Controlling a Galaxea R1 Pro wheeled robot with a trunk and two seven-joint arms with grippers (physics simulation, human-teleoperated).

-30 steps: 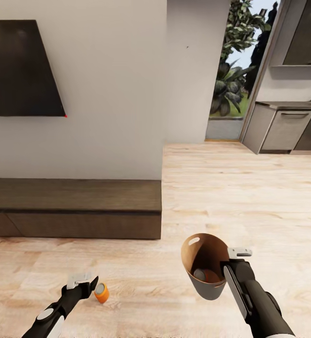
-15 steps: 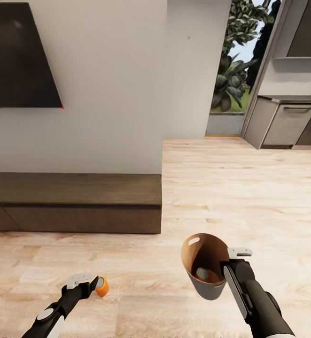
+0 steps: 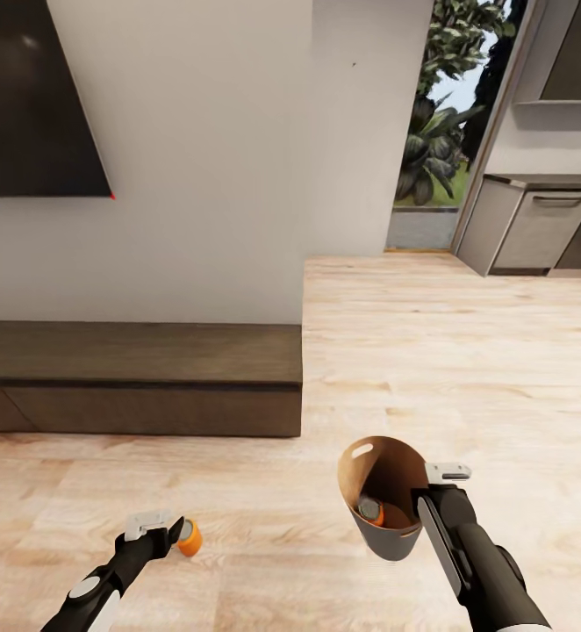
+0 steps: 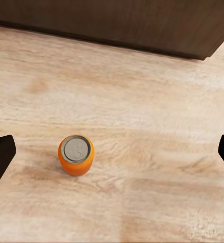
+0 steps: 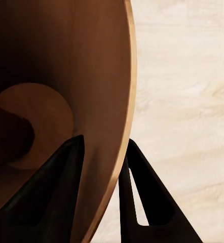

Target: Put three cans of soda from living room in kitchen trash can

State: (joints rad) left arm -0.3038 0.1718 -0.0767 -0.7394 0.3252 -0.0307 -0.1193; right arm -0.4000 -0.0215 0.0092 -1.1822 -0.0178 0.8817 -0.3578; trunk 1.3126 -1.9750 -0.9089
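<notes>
Currently the left gripper [image 4: 112, 149] hangs spread wide above an upright can of soda [image 4: 76, 155] on the wood floor, while the right gripper [image 5: 99, 177] pinches the tash can [image 3: 387, 491] wall; centre both fingers around the can before lowering and closing.

No text, label, brand, number or sign can be read anywhere. The orange soda can [image 4: 76, 155] standing on the wood floor [image 3: 466, 369] has a plain orange side and a bare silver-grey top (only the faint pull-tab shape shows there, no lettering). The can inside the trash can [image 3: 380, 491] is just as blank, and so is the bin's dark grey wall. The black TV [image 3: 36, 96] screen is dark, and the kitchen cabinet [image 3: 536, 233] fronts carry no markings.
</notes>
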